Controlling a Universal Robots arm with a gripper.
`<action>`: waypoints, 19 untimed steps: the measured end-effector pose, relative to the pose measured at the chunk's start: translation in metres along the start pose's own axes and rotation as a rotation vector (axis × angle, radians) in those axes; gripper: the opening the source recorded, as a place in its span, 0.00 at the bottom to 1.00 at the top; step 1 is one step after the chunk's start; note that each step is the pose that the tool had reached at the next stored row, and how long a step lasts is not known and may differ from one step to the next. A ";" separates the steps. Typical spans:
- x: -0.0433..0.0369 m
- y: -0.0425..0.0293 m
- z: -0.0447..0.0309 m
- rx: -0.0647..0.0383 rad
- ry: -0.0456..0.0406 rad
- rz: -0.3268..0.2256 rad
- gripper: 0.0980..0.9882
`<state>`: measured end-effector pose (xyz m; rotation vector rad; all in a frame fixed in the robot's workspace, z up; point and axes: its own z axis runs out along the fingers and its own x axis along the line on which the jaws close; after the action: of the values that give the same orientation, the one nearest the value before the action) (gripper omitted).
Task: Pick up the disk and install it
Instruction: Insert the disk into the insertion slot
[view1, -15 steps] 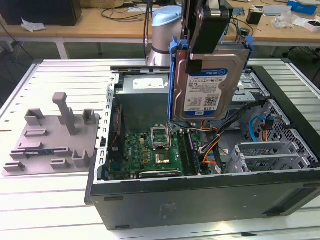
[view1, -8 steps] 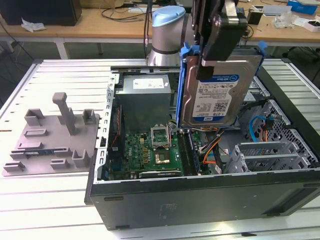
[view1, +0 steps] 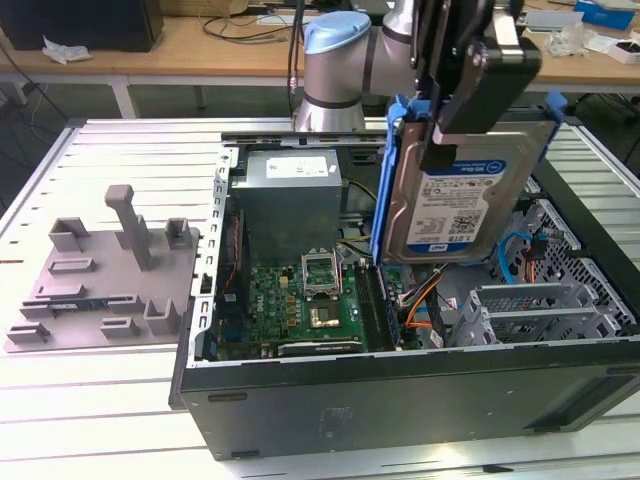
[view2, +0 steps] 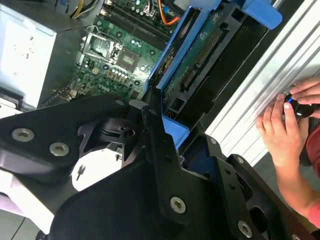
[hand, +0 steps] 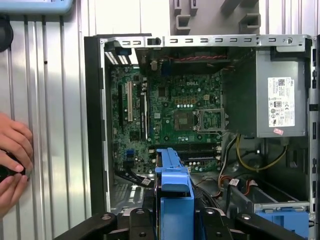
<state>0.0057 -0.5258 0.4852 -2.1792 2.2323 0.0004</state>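
Reaching in from the far edge of the counter, the arm holds its gripper high over the open computer case, with the wrist tipped downward. Its fingers are clenched on the disk near its upper edge, and one finger lies across the labelled face. The disk hangs upright in the air above the case, toward the exterior view's right, framed by its blue bracket. In the first wrist view the bracket's edge sits between the black fingers, with the motherboard beyond it. The grey drive cage lies below the disk, nearer the exterior view's right. A person's hand is at the counter's edge beside the case.
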 end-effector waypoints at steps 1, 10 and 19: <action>0.0015 -0.0018 0.0000 -0.001 0.0001 0.000 0.30; 0.0113 -0.0221 0.0005 -0.023 0.0005 0.000 0.30; 0.0123 -0.0412 0.0040 -0.027 -0.0300 0.002 0.30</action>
<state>0.0467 -0.5390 0.4817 -2.1750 2.2322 0.0636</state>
